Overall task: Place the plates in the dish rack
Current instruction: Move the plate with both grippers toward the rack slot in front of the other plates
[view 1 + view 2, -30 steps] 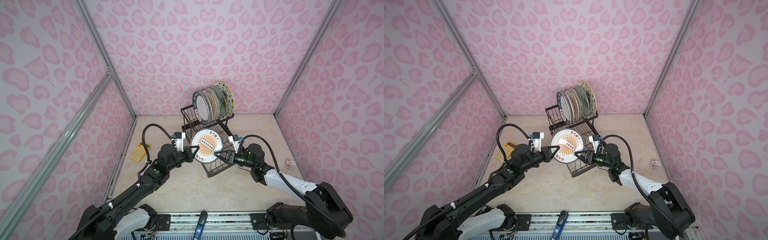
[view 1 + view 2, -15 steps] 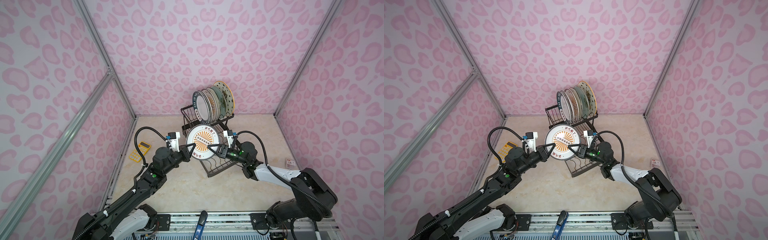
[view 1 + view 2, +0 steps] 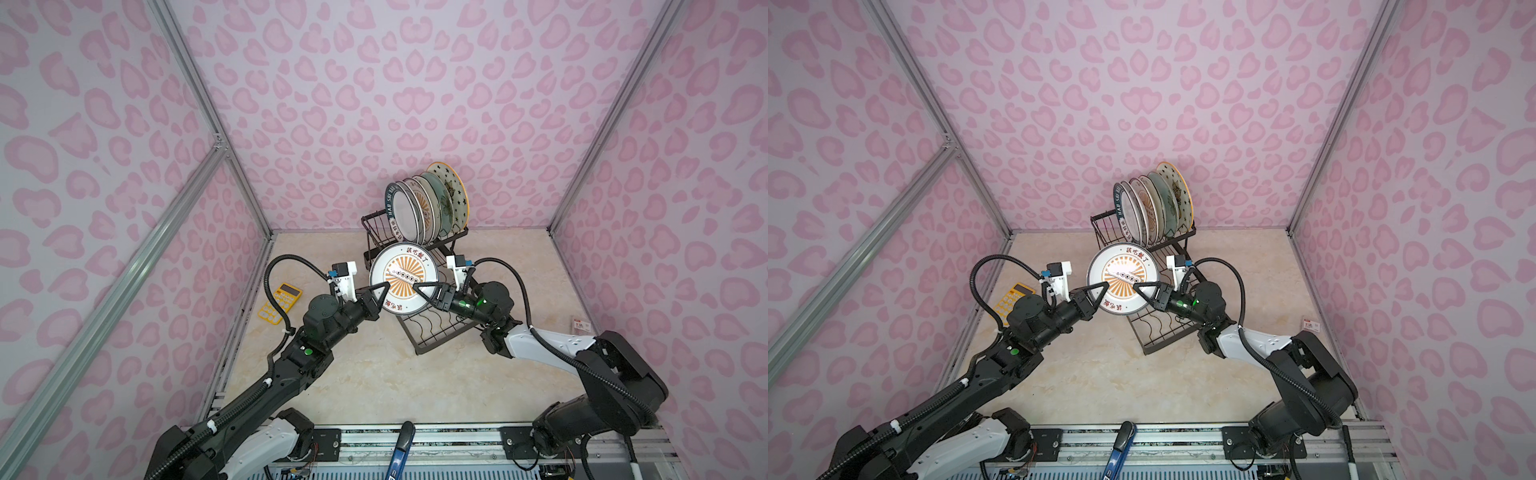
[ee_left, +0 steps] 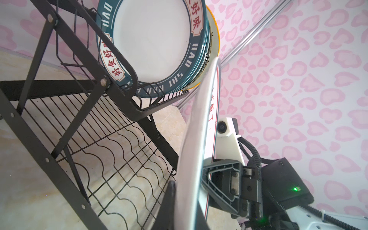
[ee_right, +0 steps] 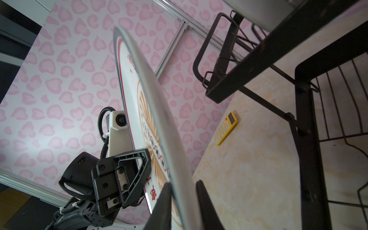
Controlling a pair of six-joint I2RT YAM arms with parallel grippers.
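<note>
One orange sunburst plate (image 3: 402, 277) in a two-sided hold

Dish rack (image 3: 436, 330) stands at the table's rear. Its upper tier carries the other plates (image 3: 419, 208) on edge. Orange sunburst plate is upright in the air, close by the lower tier. Left gripper (image 3: 383, 289) pinches its rim. Right gripper (image 3: 417, 286) straddles the opposite rim; cannot tell if it presses.

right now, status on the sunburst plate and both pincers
Left pincer shut on orange sunburst plate rim. Right pincer astride opposite rim, clamp unclear. Plate upright, airborne by dish rack lower tray; nothing seen in the way.
</note>
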